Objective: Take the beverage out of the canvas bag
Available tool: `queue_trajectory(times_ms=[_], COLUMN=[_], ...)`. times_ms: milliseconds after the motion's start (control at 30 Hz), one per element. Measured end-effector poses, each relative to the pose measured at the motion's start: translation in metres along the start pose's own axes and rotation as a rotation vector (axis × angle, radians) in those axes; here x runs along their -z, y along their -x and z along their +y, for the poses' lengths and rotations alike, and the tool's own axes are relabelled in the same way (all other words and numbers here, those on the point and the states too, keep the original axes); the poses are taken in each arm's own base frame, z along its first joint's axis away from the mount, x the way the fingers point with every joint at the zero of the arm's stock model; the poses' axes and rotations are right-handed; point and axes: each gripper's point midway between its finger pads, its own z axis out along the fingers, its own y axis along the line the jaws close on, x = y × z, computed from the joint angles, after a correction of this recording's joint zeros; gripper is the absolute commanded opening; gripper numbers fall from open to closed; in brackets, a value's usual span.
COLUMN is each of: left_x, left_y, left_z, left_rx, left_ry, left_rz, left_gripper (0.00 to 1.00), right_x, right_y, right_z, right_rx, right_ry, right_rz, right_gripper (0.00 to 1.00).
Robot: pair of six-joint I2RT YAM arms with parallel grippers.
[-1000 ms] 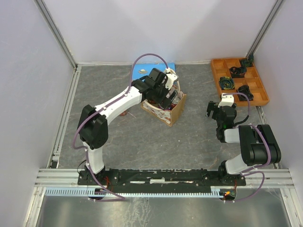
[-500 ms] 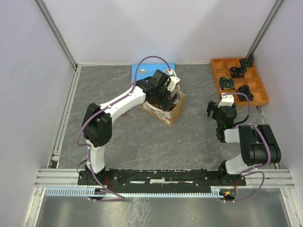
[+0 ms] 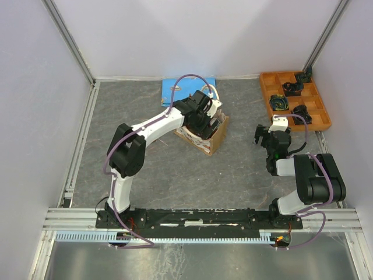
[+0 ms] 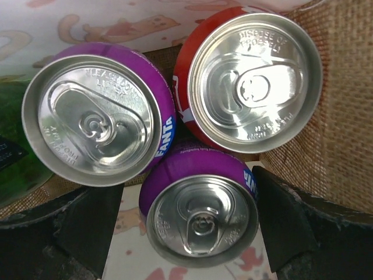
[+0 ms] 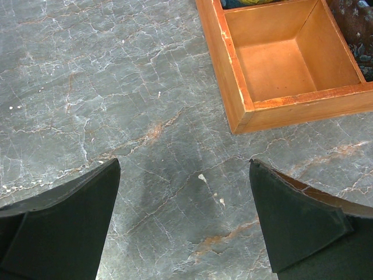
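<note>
The canvas bag (image 3: 213, 137) stands open at the table's middle, beige with a printed pattern. My left gripper (image 3: 204, 120) reaches down into it. In the left wrist view the bag's woven wall (image 4: 335, 128) encloses three upright cans: a purple Fanta can (image 4: 93, 119) at left, a red can (image 4: 256, 81) at upper right, and a second purple Fanta can (image 4: 201, 213) at the bottom. My left gripper (image 4: 189, 227) is open with a finger on each side of this lower can; the right finger (image 4: 285, 224) is at its rim and the left finger (image 4: 90, 224) stands slightly apart. My right gripper (image 3: 266, 137) is open and empty above the table.
An orange compartment tray (image 3: 269, 92) with dark objects sits at the back right; its corner (image 5: 233, 87) shows in the right wrist view. A flat blue rectangle (image 3: 173, 88) lies behind the bag. Something green (image 4: 14, 151) lies at the bag's left side.
My left arm has reached deeper into the bag. The right arm has not moved.
</note>
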Motion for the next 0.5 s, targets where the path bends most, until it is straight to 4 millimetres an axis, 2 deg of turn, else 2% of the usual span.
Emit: queue_trajectory(times_ms=[67,100,233,300,333,500], left_x=[-0.0046,-0.0062,-0.0072,-0.0074,-0.0074,-0.0074], left_y=[-0.0019,-0.0028,-0.0022,-0.0021,-0.0021,-0.0021], left_z=[0.0007,0.0010,-0.0027,-0.0037,-0.0037,-0.0041], left_rx=[0.001,0.002,0.012,0.010,0.010,0.010], left_ry=[0.002,0.003,-0.009,-0.007,-0.007,-0.009], left_rz=[0.006,0.009,0.007,0.007,0.007,0.007], left_gripper=[0.85,0.78,0.25,0.09,0.04,0.03], right_x=[0.0000,0.0000,0.0000,0.0000,0.0000,0.0000], right_y=[0.0000,0.0000,0.0001,0.0001,0.0000,0.0000], right_z=[0.0000,0.0000,-0.0001,-0.0001,0.0000,-0.0001], right_rx=[0.000,0.000,0.000,0.000,0.000,0.000], right_ry=[0.000,0.000,0.000,0.000,0.000,0.000], right_rz=[0.000,0.000,0.000,0.000,0.000,0.000], right_gripper=[0.99,0.99,0.99,0.99,0.99,0.99])
